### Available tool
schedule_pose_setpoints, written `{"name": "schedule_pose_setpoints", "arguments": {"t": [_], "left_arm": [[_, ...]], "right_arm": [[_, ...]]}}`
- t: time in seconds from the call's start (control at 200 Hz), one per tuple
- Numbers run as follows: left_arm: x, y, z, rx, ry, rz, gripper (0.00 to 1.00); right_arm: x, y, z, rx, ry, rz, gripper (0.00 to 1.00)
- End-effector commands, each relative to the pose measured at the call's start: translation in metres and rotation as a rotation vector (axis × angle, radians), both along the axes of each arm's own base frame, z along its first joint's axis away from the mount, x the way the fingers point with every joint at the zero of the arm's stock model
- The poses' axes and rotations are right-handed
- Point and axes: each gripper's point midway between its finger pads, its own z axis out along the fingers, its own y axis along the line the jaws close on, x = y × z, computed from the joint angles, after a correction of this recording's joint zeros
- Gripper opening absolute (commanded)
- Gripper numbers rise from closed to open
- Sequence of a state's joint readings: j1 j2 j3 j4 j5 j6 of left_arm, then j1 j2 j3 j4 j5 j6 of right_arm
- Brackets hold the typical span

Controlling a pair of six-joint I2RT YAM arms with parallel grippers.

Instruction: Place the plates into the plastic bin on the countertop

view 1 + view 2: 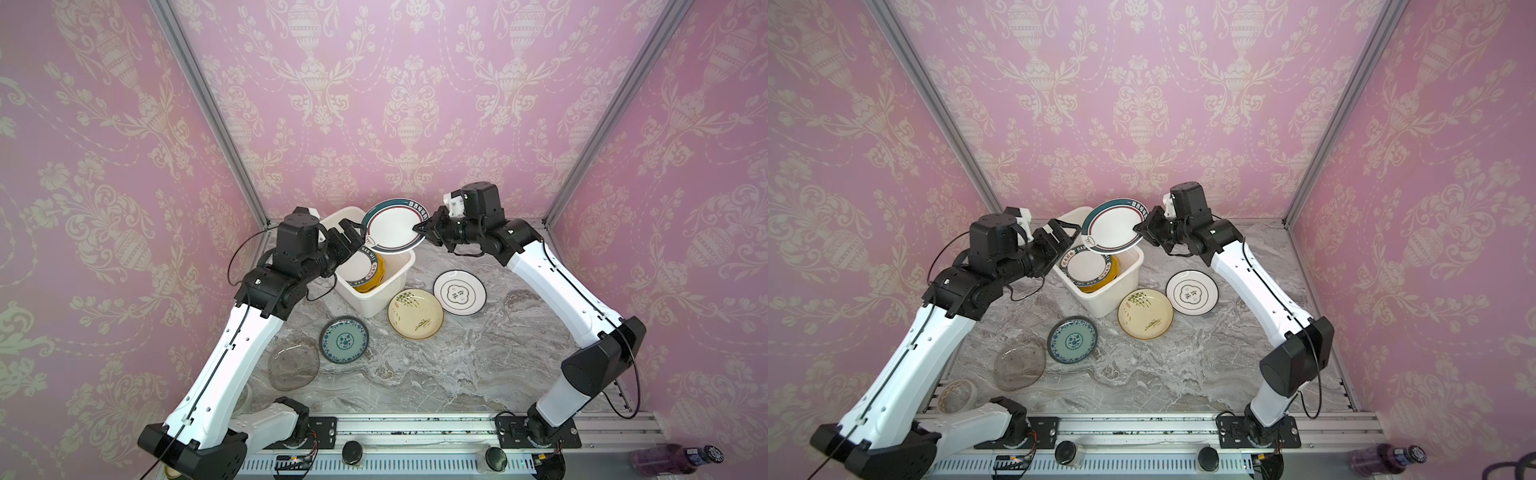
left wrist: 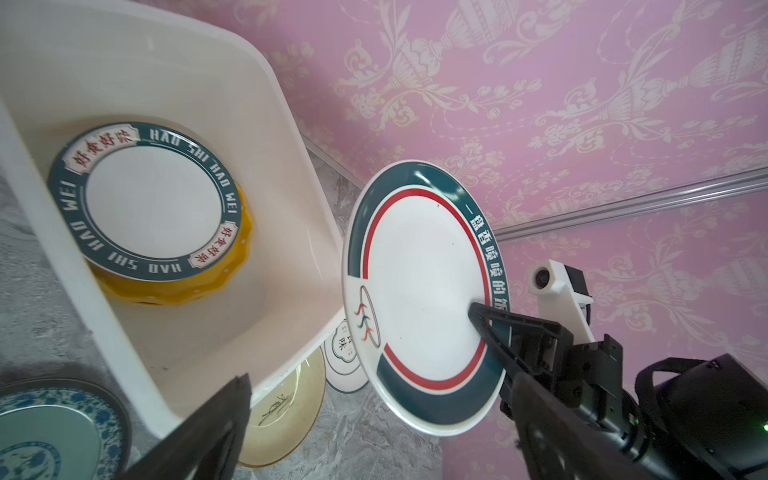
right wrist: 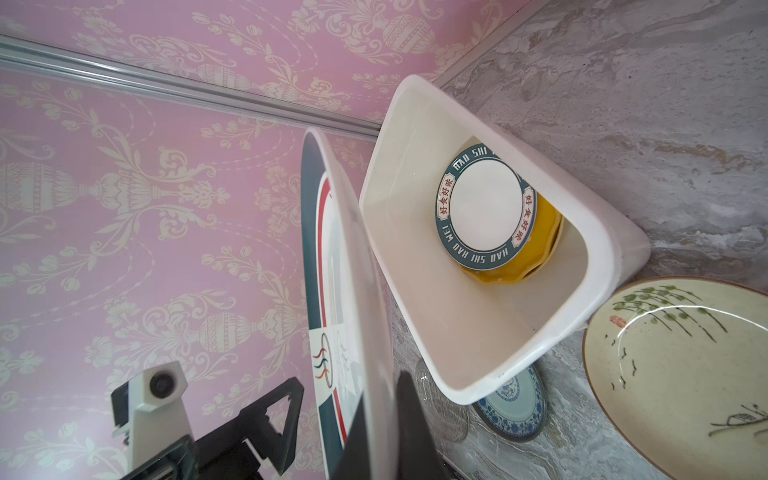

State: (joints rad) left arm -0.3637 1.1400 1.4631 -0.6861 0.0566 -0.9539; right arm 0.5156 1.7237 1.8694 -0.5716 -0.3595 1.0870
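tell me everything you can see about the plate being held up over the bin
The held plate is round and glossy, perhaps ceramic, with a white centre, a thin red ring and a dark teal rim band bearing white Chinese characters and a small swirl emblem. It hangs in the air, tilted steeply, over the far end of the white plastic bin. The right hand is shut on its rim; the open left hand sits by the opposite edge without gripping it.
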Motion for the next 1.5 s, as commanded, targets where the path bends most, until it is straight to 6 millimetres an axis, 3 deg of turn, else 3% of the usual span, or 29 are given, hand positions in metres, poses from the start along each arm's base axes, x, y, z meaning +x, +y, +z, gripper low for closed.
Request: {"name": "schedule_pose_setpoints", "arguments": {"t": [0.0, 0.2, 0.33, 0.56, 1.036, 1.491], "left_arm": [[-0.015, 0.053, 0.003, 0.247, -0.017, 0.166, 0.99], [-0.031, 0.083, 0.017, 0.445, -0.059, 0.213, 0.99], [-0.036, 0.087, 0.015, 0.496, -0.065, 0.204, 0.99], [-0.039, 0.086, 0.008, 0.531, -0.062, 0.168, 0.99], [-0.032, 0.08, -0.002, 0.578, -0.047, 0.12, 0.99], [-0.025, 0.076, -0.012, 0.592, -0.034, 0.099, 0.99]], "right_arm": [[0.005, 0.013, -0.008, -0.064, 0.045, -0.076, 0.0], [0.015, 0.06, -0.048, -0.149, 0.176, -0.169, 0.0], [0.024, 0.084, -0.075, -0.161, 0.236, -0.232, 0.0], [0.052, 0.106, -0.11, -0.082, 0.288, -0.361, 0.0], [0.071, 0.121, -0.17, -0.101, 0.341, -0.424, 0.0], [0.074, 0.125, -0.202, -0.137, 0.362, -0.432, 0.0]]}}
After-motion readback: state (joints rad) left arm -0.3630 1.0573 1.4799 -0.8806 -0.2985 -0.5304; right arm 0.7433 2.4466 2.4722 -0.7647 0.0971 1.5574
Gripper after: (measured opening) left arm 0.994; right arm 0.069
